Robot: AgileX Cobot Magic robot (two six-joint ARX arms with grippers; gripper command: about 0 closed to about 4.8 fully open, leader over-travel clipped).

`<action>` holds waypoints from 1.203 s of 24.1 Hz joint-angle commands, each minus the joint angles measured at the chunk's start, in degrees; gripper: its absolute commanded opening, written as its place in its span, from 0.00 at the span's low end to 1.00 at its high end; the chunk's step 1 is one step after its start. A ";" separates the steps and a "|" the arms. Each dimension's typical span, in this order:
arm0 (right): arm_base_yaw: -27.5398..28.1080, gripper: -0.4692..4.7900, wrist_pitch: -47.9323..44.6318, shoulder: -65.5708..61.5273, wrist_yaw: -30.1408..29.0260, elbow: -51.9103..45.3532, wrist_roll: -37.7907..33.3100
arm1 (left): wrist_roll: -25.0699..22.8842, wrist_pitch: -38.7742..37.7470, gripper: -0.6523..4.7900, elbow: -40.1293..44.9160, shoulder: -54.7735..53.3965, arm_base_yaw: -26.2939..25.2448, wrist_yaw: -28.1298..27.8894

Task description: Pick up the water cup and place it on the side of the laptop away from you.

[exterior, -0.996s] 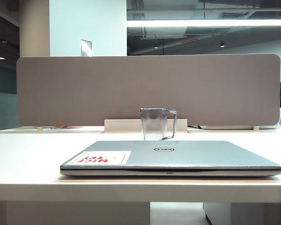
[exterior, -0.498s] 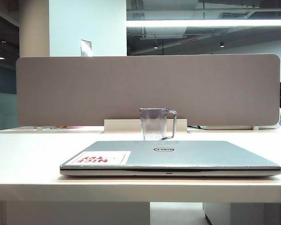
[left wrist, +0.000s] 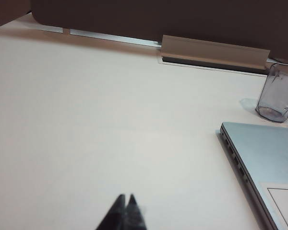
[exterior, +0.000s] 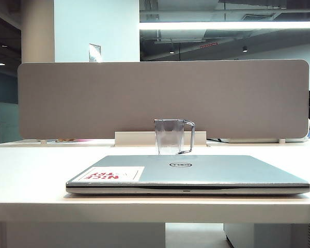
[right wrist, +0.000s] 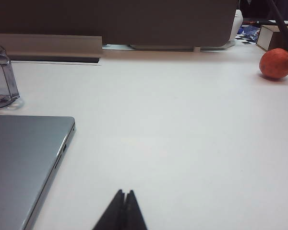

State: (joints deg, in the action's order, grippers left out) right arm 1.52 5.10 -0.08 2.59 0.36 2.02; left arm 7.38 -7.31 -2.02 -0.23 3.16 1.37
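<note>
The silver laptop [exterior: 188,173] lies closed on the white table, Dell logo on the lid, white sticker with red letters at its near left corner. The clear grey-tinted water cup [exterior: 170,137] stands upright on the table just behind the laptop's far edge, handle to the right. It also shows in the left wrist view as the water cup [left wrist: 277,93] beyond the laptop [left wrist: 266,158], and in the right wrist view as the cup [right wrist: 1,79] beyond the laptop [right wrist: 21,158]. My left gripper [left wrist: 126,197] is shut and empty, over bare table left of the laptop. My right gripper [right wrist: 125,192] is shut and empty, right of the laptop. Neither gripper shows in the exterior view.
A grey divider panel [exterior: 163,98] runs along the table's far edge, with a pale cable tray [exterior: 139,138] at its foot. An orange-red round fruit [right wrist: 276,63] lies at the far right of the table, next to a box.
Nothing has moved in the exterior view; cup and laptop stand as before.
</note>
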 commanded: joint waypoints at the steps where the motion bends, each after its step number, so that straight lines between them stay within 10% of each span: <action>1: 0.02 0.09 -0.61 0.09 0.26 -0.33 0.13 | -0.07 2.71 0.11 0.90 0.00 -0.02 0.17; 17: 0.02 0.09 -0.59 0.09 0.26 -0.33 0.13 | -2.36 2.56 0.11 1.57 0.00 0.00 0.15; 19: 0.02 0.09 -0.61 0.09 0.26 -0.33 0.13 | 5.70 4.35 0.11 1.57 0.00 0.02 0.35; 29: 0.02 0.09 -0.59 0.09 0.26 -0.33 0.13 | 6.14 9.35 0.11 1.57 0.00 0.02 -0.04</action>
State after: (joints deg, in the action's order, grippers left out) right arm 1.54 5.08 -0.08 2.59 0.36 2.02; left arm 13.56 1.69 -0.27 -0.16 3.16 1.32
